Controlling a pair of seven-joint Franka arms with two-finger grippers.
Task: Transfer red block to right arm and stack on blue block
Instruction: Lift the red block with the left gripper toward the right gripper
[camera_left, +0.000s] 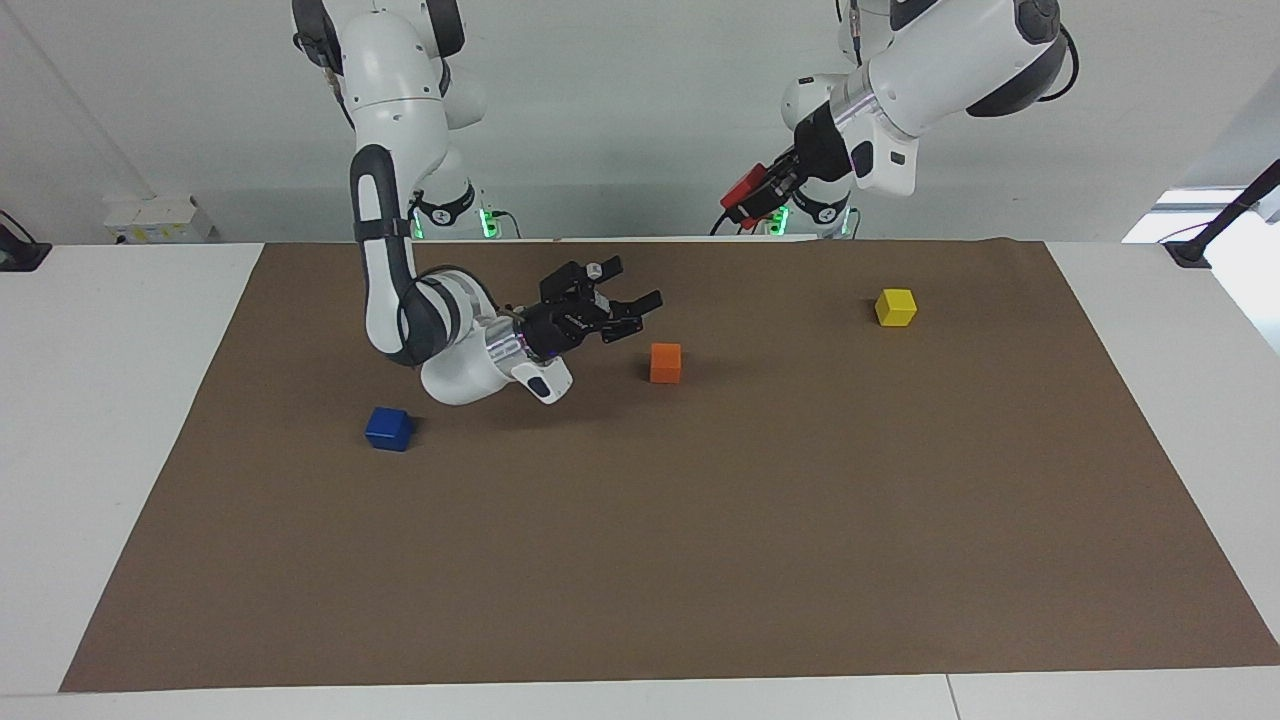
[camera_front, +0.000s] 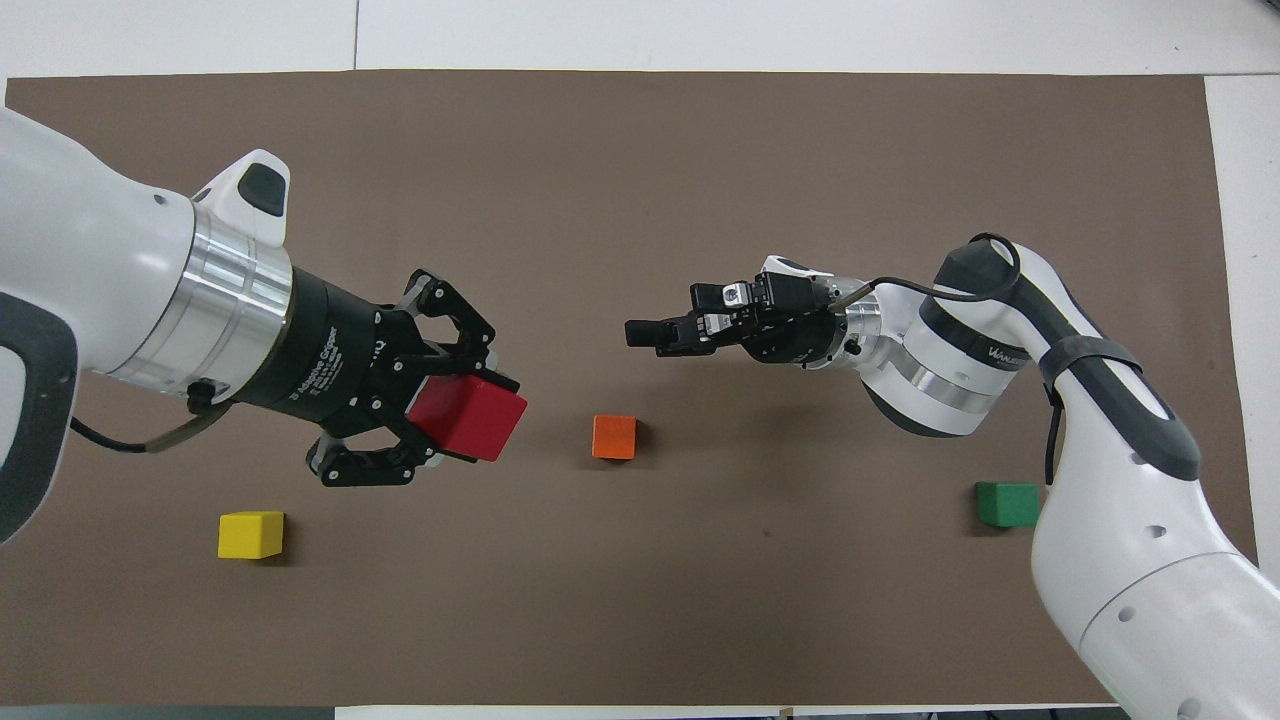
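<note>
Your left gripper is clamped on the red block, raised high over the desk. Your right gripper hovers with fingers apart at the orange cube's ten o'clock in the facing view; the blue block sits at that cube's eight o'clock.

Red block held aloft, blue block on mat

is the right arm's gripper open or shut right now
Open. The right gripper hangs above the brown mat near the orange block, fingers spread with nothing between them.
</note>
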